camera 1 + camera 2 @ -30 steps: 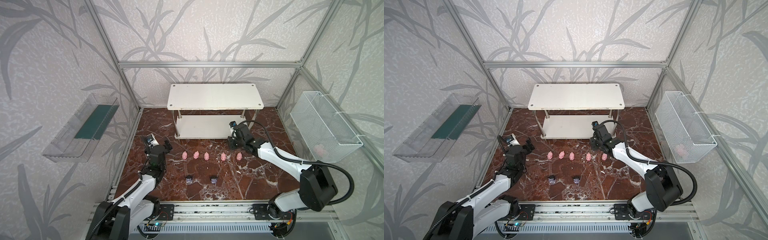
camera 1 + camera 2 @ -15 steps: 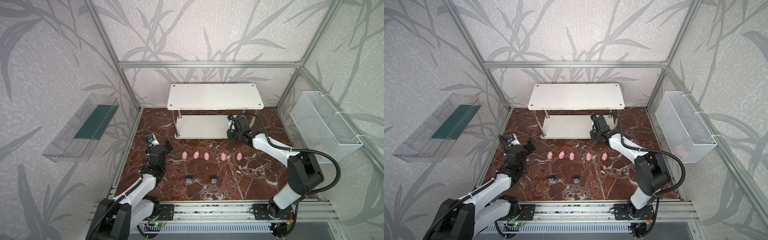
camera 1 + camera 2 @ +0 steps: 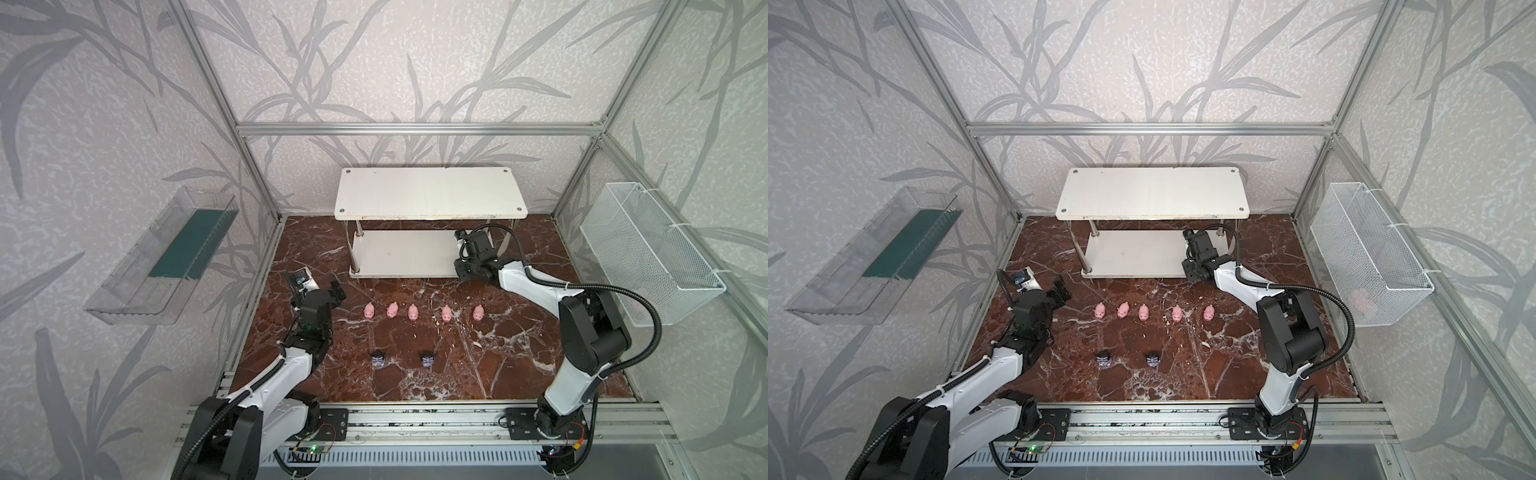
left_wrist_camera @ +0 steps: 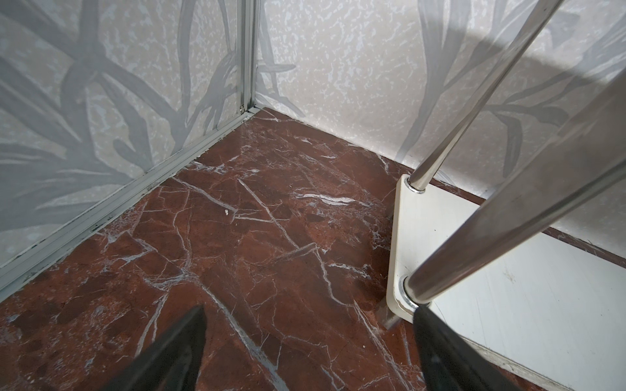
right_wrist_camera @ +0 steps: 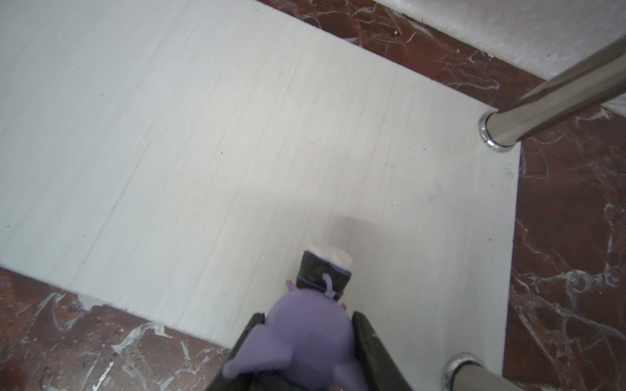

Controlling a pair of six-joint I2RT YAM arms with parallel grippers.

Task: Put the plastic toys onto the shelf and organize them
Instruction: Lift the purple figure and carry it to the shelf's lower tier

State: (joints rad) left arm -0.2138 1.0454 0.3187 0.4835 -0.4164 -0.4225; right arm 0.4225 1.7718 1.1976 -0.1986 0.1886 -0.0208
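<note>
My right gripper is clenched on the purple horned figurine, whose feet point over the lower board of the shelf, with a metal post nearby. My left gripper is released above the marble floor. Five pigs and two dark figurines stand on the floor before the shelf.

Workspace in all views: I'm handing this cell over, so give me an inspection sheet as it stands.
Surface: red-brown marble floor, white specks.
Job's things: five pink pigs in a row on the floor; two dark figurines nearer the front; purple figurine held over the lower board of the shelf.
Clutter: nothing seen beyond the specks.
Grippers: left gripper open, holding nothing; right gripper shut on the purple figurine.
Cables: black hose loops off the right arm; nothing seen snagged.
Surroundings: clear wall tray; wire basket with something pink inside.
</note>
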